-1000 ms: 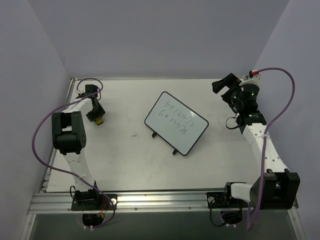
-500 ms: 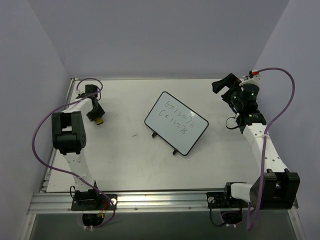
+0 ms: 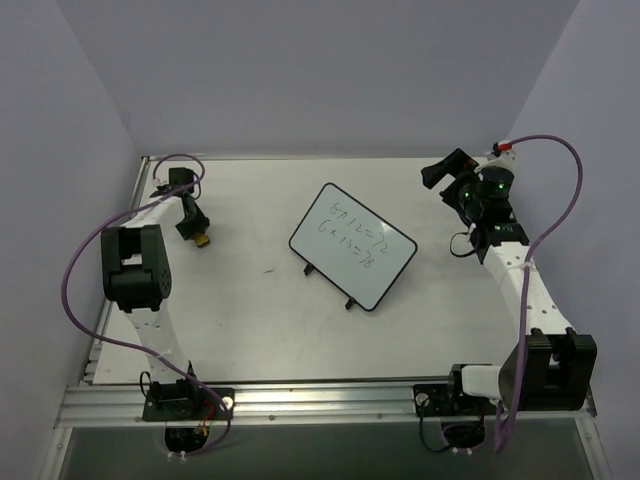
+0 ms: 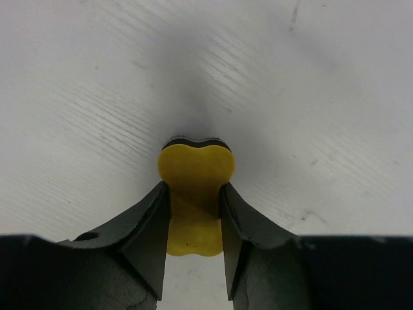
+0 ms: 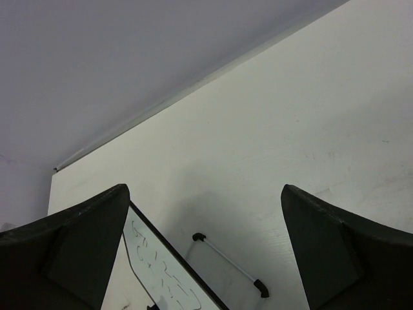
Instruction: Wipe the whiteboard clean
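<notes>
While the left pincer (image 3: 200, 238) hangs over the far left part of the white tabletop (image 3: 250, 320), its two black fingers (image 4: 151, 226) are clamped on a small yellow piece (image 4: 195, 169) with a rounded, lobed far end. In the left wrist view a thin dark layer shows along that far edge, and a soft shadow spreads on the tabletop beyond it; whether the yellow piece touches the surface cannot be told.

The small rectangular whiteboard (image 3: 352, 245), with a thin black frame, rounded corners and two little black feet on its near-left side, stands propped up at a slant near the middle of the tabletop, turned at an angle. Two lines of dark handwriting (image 3: 350, 238) cover its face. It stands well apart from both arms.

The right pincer (image 3: 445, 172) is raised at the far right of the tabletop, its black fingers (image 5: 77, 245) spread wide with nothing between them. Its wrist view catches a corner of the whiteboard (image 5: 161, 274) low on the left.
</notes>
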Motion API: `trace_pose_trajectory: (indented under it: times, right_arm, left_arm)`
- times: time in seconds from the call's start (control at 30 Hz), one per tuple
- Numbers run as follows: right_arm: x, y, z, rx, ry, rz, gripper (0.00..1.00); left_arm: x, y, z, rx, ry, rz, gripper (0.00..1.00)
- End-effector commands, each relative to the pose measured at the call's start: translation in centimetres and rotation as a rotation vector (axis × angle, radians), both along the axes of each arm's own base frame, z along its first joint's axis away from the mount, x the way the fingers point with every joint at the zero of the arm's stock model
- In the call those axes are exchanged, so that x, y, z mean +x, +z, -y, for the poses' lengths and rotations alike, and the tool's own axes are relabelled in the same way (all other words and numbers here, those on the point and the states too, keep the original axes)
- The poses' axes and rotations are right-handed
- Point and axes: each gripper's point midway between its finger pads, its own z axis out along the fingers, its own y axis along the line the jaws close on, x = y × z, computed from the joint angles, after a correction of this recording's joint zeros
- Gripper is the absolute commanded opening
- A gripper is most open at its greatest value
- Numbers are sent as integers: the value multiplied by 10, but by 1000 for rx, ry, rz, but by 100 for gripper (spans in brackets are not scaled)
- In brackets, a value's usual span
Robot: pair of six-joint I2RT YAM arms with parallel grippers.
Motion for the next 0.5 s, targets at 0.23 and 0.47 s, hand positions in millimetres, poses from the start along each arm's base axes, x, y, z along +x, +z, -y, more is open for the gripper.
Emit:
trace_pose_trajectory:
  times: [0.23,0.47]
  right_arm:
    - [10,-13,-1,-97,84,-48,100]
    - [-1,0,-27,-50,233,7,99]
  left_arm:
    - [11,177,163,-162,-347,601,2]
    - [-34,200,278,-257,-602,825,2]
